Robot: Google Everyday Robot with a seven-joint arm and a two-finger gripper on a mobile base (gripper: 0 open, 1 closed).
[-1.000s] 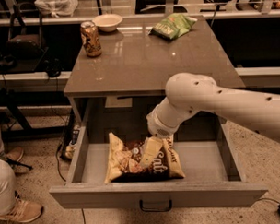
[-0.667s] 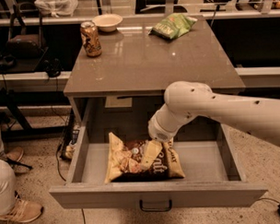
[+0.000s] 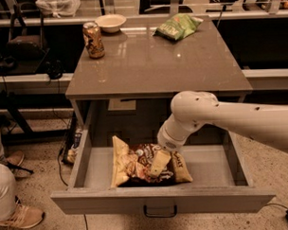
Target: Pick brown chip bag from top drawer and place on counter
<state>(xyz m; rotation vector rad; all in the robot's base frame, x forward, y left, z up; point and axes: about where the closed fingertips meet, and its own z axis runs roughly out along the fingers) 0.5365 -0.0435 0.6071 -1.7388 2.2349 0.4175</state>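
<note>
The brown chip bag (image 3: 134, 164) lies flat in the open top drawer (image 3: 161, 199), left of its middle, with cream-yellow ends left and right. The drawer is pulled fully out, and its dark handle (image 3: 160, 213) shows on the front. My white arm reaches in from the right, under the counter (image 3: 151, 64). My gripper (image 3: 158, 166) points down and sits on the right half of the bag, covering part of its print. The bag rests on the drawer floor.
On the counter stand a soda can (image 3: 93, 39) at the back left, a white bowl (image 3: 110, 22) behind it, and a green chip bag (image 3: 177, 26) at the back right. A person's leg and shoe (image 3: 19, 216) are at the lower left.
My gripper has come down and a little forward into the drawer, from just above the bag onto its right half. The bag has shifted slightly right.
</note>
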